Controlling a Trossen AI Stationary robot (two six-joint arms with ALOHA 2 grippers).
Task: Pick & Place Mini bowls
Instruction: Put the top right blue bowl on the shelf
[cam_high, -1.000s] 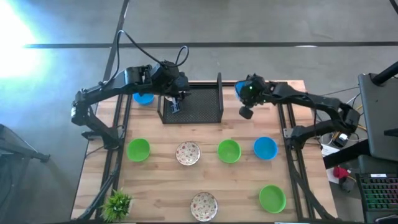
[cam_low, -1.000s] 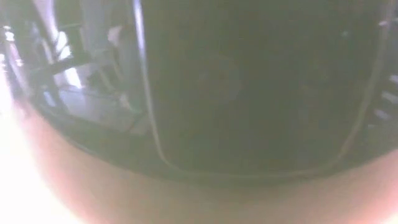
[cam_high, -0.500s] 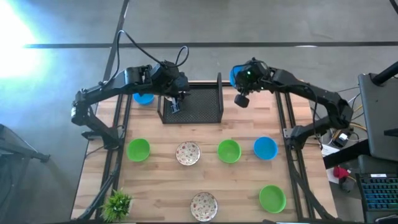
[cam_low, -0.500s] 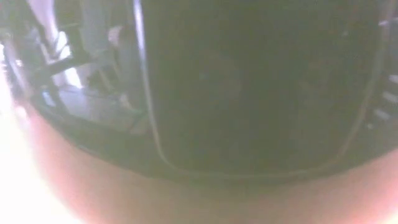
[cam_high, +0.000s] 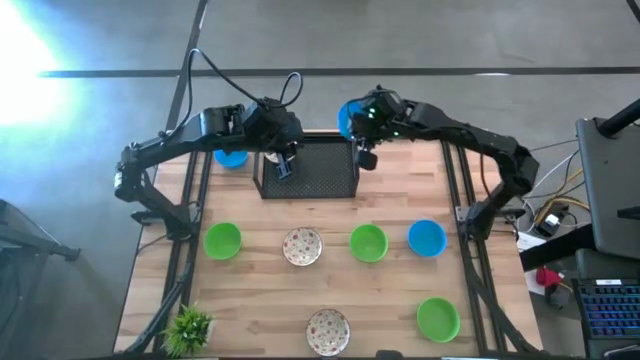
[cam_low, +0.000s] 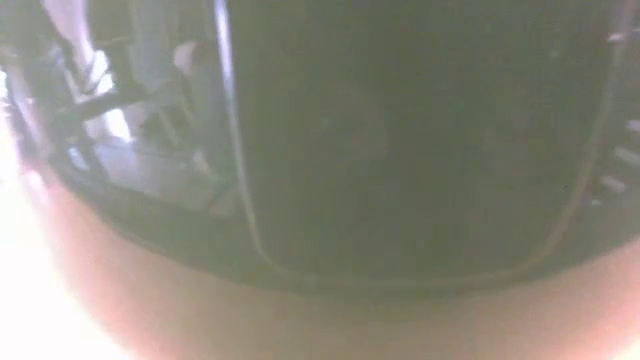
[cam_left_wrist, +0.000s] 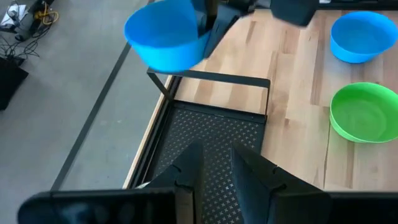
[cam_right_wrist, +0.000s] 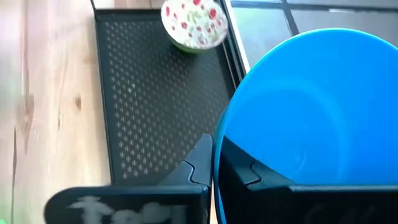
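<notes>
a pale wooden tabletop (cam_high: 390, 290) stands on grey floor and carries a black mesh tray (cam_high: 318, 172). the right jaws (cam_high: 357, 128) are clamped on the rim of a plain bright blue bowl (cam_right_wrist: 311, 118), held above the tray's corner. the left jaws (cam_left_wrist: 214, 168), partly open and empty, hang over the tray.

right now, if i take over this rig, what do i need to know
Right claw: shut on a blue mini bowl, held at the black mesh tray's far right corner.
Left claw: over the tray, holding nothing visible.
Done: one speckled mini bowl sits in the tray.
Left: seat the blue one, then clear the blue bowl beside the tray and six bowls on the table.
</notes>
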